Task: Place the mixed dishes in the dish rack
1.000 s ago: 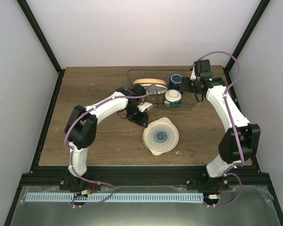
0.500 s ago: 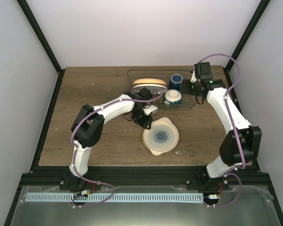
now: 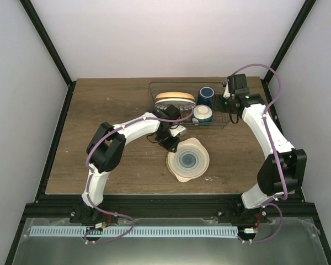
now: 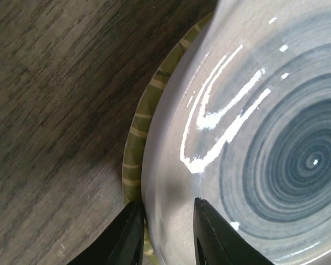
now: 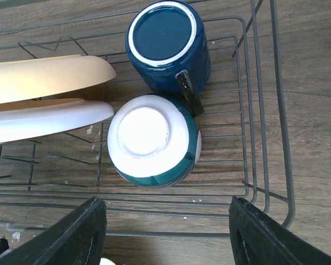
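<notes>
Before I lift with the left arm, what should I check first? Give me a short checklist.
1. Left hand straddles the rim of the ringed plate: ok.
2. Grip firm on that rim: cannot tell.
3. Nothing under the ringed plate: not ok, it lies on a green striped plate.
4. Right hand open and empty above the rack: ok.
5. Free slot in the rack next to the orange plate and white plate: cannot tell.
</notes>
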Robot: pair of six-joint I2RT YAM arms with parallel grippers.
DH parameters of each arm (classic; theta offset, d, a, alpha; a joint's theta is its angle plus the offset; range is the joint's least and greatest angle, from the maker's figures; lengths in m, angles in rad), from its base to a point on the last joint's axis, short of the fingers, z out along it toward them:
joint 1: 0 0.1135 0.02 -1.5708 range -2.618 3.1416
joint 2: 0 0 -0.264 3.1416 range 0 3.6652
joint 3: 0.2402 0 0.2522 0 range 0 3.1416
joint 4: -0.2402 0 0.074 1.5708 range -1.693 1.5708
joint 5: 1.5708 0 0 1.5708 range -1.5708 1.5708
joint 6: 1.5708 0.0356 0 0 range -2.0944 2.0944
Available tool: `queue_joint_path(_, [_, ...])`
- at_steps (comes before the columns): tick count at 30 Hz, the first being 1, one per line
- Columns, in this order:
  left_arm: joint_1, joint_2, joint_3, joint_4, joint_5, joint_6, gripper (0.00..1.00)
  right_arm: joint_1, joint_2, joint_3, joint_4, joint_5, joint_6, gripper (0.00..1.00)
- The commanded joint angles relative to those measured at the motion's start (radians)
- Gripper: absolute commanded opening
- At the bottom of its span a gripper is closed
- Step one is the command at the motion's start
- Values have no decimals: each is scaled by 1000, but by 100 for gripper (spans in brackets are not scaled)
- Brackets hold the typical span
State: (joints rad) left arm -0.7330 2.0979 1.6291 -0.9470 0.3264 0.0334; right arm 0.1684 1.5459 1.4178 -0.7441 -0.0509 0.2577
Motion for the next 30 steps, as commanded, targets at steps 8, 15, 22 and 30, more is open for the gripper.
queue_joint_path(8, [-10,40,-18,45,26,1,18,-2,-26,1,-12,13,-14,62])
queue_joint_path(15, [-11,15,-16,35,98,-17,0,-4,-30,-11,-36,-29,-18,62])
queue_joint_path(22, [71,-58,-89,73,210,-72,0,-8,-62,-112,-13,-210,32,64])
queue_joint_path(30, [199,-165,-117,53,251,-70,0,-12,-76,-220,1,-385,46,68])
